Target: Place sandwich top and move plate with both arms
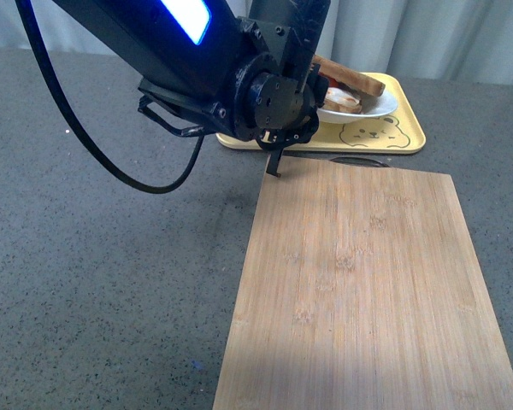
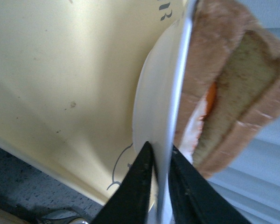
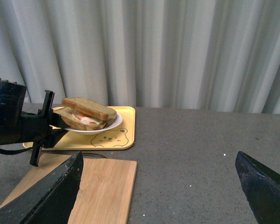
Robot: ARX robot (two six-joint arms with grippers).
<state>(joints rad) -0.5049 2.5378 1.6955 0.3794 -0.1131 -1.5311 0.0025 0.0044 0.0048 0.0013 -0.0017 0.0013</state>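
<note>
So the top slice (image 3: 89, 108) is already on. The left end effector (image 2: 161, 156) pinches the plate (image 3: 99, 127) rim, right end effector (image 3: 158, 196) hangs wide open, empty. Plate move looks unfinished.

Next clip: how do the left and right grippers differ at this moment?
The left gripper is shut on the plate at its rim; the right gripper is open and holds nothing. The left gripper is over the yellow tray; the right gripper hangs apart from it, above the grey table, facing the plate. Both have thin black fingers.
</note>
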